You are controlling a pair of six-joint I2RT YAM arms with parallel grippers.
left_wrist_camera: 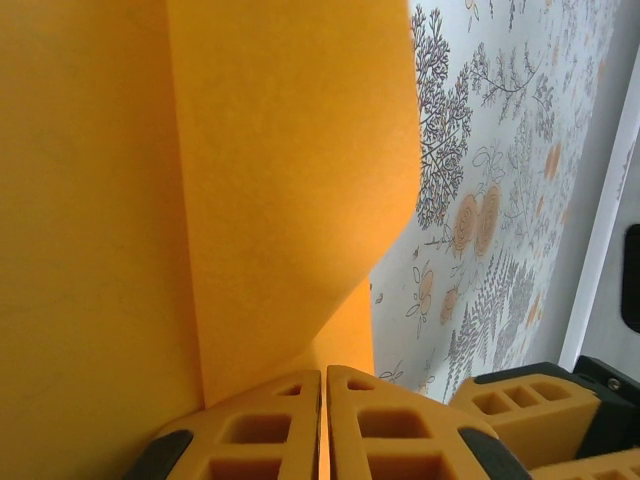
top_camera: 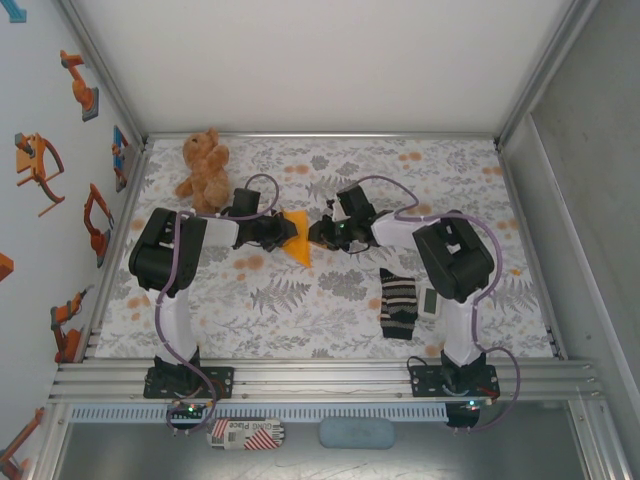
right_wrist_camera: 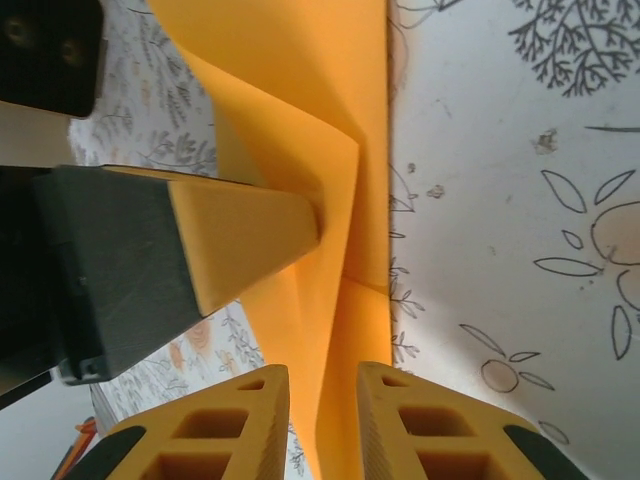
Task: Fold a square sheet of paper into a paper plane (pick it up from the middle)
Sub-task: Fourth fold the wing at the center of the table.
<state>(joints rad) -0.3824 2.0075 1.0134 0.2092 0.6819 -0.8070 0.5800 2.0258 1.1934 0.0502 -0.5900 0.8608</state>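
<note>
The orange-yellow sheet of paper, folded to a pointed shape with creases, lies on the table between the two arms. My left gripper is nearly shut and presses on it; in the left wrist view the fingers are close together with the paper beneath and beyond them. My right gripper faces it from the right. Its jaws stand apart with a folded flap of the paper passing through the gap, unclamped. One left finger rests against the paper's crease.
A teddy bear sits at the back left of the flower-patterned table. A striped black-and-white sock and a small white device lie near the right arm's base. Metal frame rails bound the table.
</note>
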